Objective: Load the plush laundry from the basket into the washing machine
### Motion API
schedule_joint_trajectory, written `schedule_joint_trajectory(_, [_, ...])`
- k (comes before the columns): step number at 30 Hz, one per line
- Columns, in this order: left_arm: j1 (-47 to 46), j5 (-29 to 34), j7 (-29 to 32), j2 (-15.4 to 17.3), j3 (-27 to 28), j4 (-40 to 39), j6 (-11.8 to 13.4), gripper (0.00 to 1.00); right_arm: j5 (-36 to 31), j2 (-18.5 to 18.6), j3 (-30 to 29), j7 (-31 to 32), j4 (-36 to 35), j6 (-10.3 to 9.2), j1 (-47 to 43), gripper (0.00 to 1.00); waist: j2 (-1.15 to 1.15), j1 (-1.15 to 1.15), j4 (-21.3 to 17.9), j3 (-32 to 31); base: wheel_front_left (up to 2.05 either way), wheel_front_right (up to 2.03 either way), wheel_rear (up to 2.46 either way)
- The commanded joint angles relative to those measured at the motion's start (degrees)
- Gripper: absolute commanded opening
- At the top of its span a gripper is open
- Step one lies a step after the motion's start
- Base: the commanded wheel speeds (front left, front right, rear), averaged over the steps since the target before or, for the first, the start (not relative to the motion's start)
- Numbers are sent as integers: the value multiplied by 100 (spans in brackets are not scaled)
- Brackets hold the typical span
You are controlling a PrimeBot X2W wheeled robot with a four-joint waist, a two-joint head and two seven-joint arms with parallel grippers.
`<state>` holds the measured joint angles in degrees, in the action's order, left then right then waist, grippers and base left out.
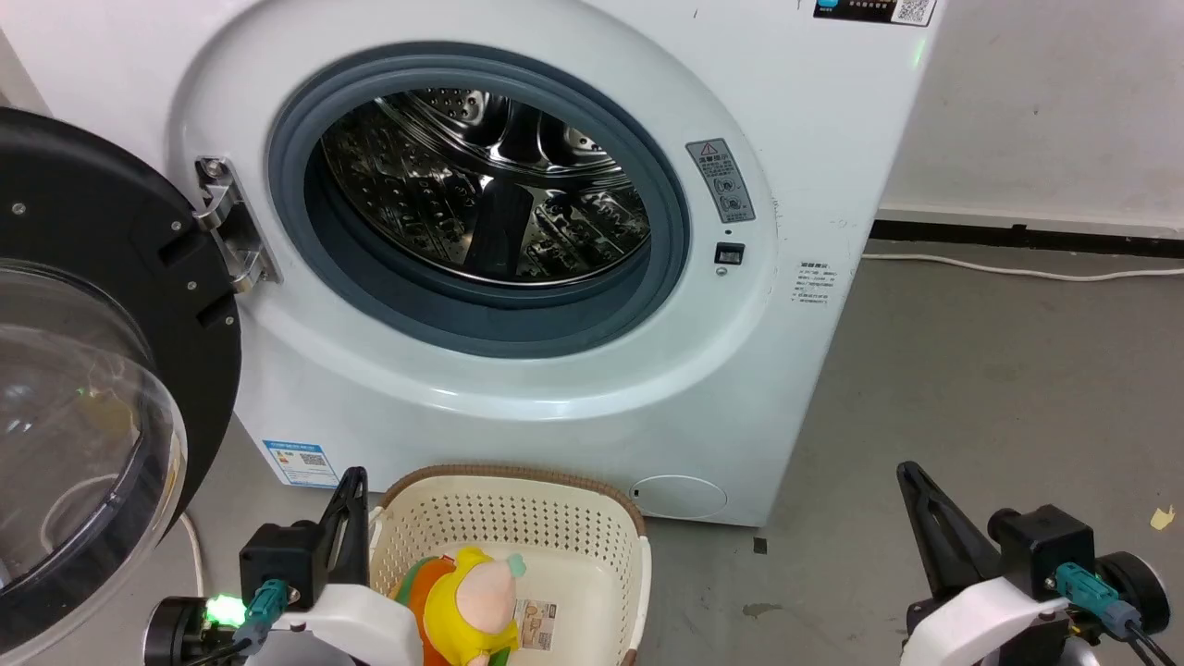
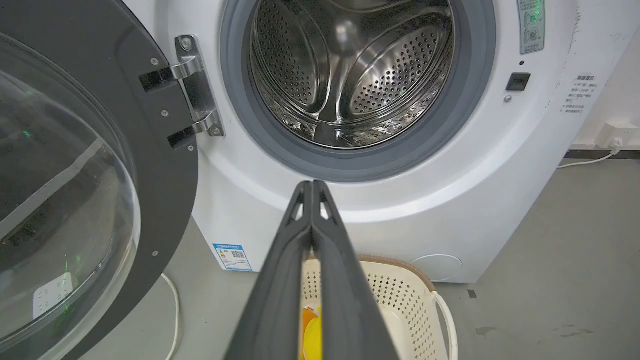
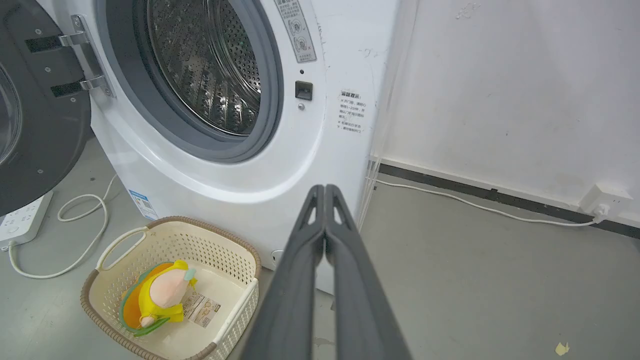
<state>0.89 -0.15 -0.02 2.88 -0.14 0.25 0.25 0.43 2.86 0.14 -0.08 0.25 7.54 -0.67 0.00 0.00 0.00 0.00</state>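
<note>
Plush toy (image 1: 467, 601) lying on its side in the basket (image 1: 518, 474), its pink head up and a yellow and orange body beneath. The washing machine (image 1: 573, 398) stands just behind the basket, its door (image 1: 111, 305) swung fully open to the basket's left. The drum (image 1: 481, 185) shows bare steel, with no laundry visible inside.

Progress: loading has not begun. The toy is still to be gripped, lifted out of the basket and carried up through the opening behind it.

The left claw (image 1: 354, 479) hangs just beside the basket's left rim, its two fingers pressed together on nothing. The right claw (image 1: 906, 467) is well apart from the basket on its right, likewise pressed together and empty.

Differences between views: the right wrist view shows the whole toy (image 3: 157, 297), a barcode sticker (image 3: 200, 305) on the basket's floor beside it, and a power strip (image 3: 20, 220) on the ground to the basket's left. The left wrist view gives just a yellow sliver of the toy (image 2: 311, 335) between that claw's (image 2: 311, 184) fingers, but looks straight into the drum (image 2: 350, 75). The head view sets both claws against the basket at once.
</note>
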Motion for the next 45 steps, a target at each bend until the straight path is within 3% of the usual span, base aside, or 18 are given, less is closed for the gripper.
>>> schedule_joint_trajectory(1, [-89,15,2,-1,14,-25,-25,0,-43,1,-14,8,-25,-5,67,0,0,0,0,0,0,0,0])
schedule_joint_trajectory(11, [-89,15,2,-1,14,-25,-25,0,-43,1,-14,8,-25,-5,67,0,0,0,0,0,0,0,0])
schedule_joint_trajectory(12, [0,0,0,0,0,0,0,100,0,0,1,0,0,0,0,100,0,0,0,0,0,0,0])
schedule_joint_trajectory(28, [-27,-15,-137,0,-96,51,19,100,179,0,0,-137,-7,0,16,100,0,0,-35,112,0,0,0])
schedule_joint_trajectory(45, [-391,-6,-341,104,-231,600,-44,100,435,0,36,-339,-56,-1,226,100,0,0,-313,772,0,0,0])
